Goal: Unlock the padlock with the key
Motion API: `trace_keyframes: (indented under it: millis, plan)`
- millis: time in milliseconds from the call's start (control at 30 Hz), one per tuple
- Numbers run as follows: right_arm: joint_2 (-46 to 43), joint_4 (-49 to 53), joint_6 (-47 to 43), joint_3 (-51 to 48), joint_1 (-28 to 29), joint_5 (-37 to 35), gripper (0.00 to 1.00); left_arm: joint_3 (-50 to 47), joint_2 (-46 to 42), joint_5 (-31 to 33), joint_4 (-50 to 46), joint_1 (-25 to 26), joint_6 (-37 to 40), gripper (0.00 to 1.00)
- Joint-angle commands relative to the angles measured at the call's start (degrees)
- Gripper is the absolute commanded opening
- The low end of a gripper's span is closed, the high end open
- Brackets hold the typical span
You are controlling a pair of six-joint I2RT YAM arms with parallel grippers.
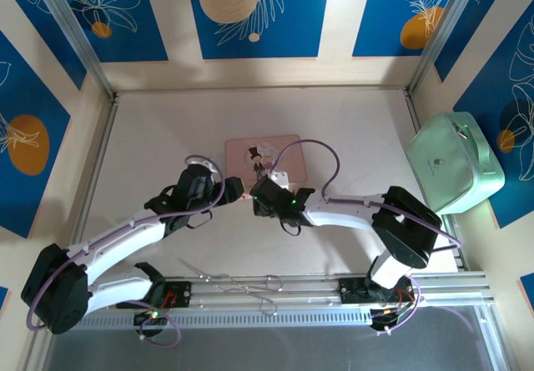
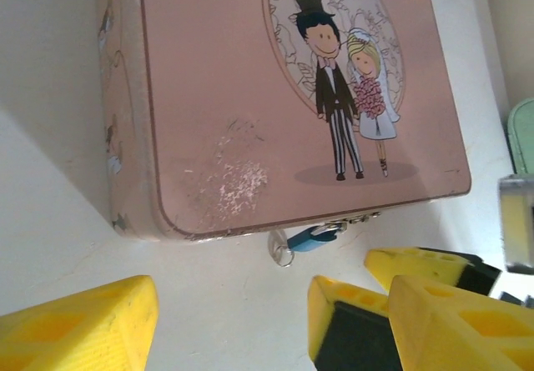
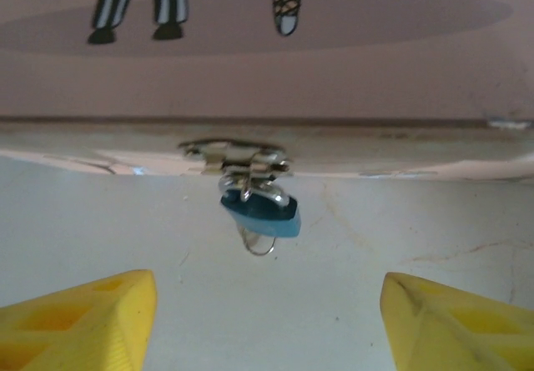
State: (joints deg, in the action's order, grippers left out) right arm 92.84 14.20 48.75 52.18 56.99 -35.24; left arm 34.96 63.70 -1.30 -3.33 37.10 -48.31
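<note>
**At 6 o'clock of the pink box (image 2: pixel 217 96), padlock (image 3: pixel 260 211) not yet unlocked**

The padlock is seen hanging from the latch (image 3: pixel 238 150) of the box. The left gripper (image 2: pixel 232 304) and the right gripper (image 3: pixel 267 304) are held near it, with jaws apart and empty. No key is gripped; only a small ring (image 2: pixel 281 250) is seen at the lock. All the unlocking is judged left to do.
</note>
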Motion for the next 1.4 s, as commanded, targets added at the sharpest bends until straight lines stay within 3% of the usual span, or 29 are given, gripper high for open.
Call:
trace_keyframes:
  millis: [0,367,1367]
  plan:
    - [1.2,-0.9,1.0,1.6,-0.5,0.9,0.7,-0.8,0.7,-1.5,3.4,0.1,-1.5,0.73]
    - [4.7,-2.5,-1.6,4.2,-0.7,0.4,0.63,-7.9,-0.7,-3.3,14.1,0.2,-6.2,0.62]
    - [10.8,3.4,-0.5,10.3,-1.2,-2.9,0.49,-10.7,-0.7,-3.0,17.2,0.2,-7.5,0.61]
